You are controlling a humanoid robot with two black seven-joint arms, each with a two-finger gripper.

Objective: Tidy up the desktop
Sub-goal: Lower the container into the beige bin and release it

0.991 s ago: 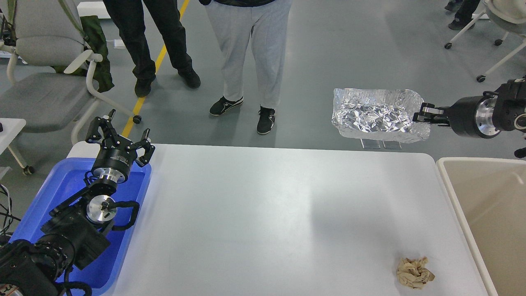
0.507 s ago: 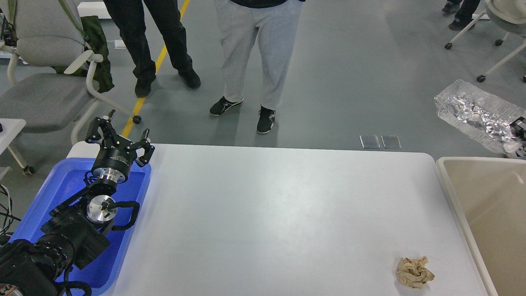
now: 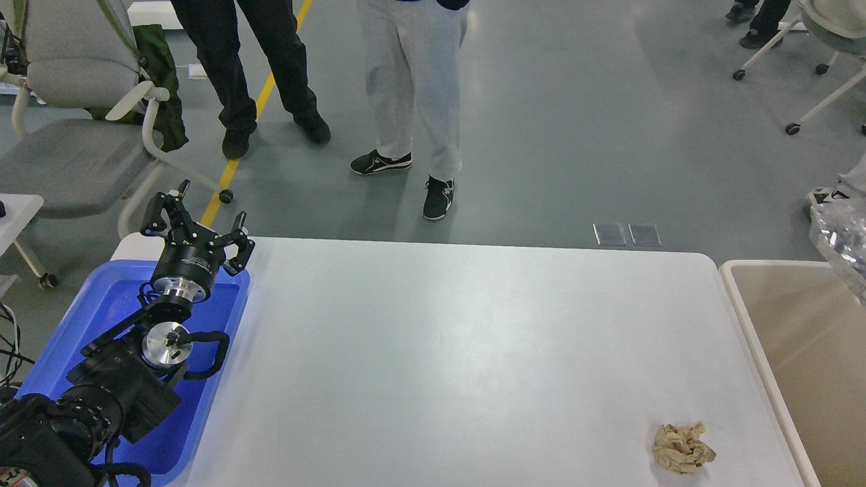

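The white desktop (image 3: 460,352) fills the middle of the head view. A crumpled brown paper ball (image 3: 682,448) lies near its front right corner. My left gripper (image 3: 196,226) is open and empty, held above the far end of the blue tray (image 3: 101,318) at the left. A crinkled foil tray (image 3: 844,247) shows only as a sliver at the right edge, above the beige bin (image 3: 798,352). My right gripper is out of view, so I cannot see what holds the foil.
Two people stand on the grey floor beyond the far table edge (image 3: 406,122). A grey office chair (image 3: 74,115) stands at the far left. Another chair's legs (image 3: 812,74) show at the top right.
The foil tray and my right gripper have moved right, from beyond the table's far right corner to over the beige bin, and the gripper has left the view. The left arm has not moved.
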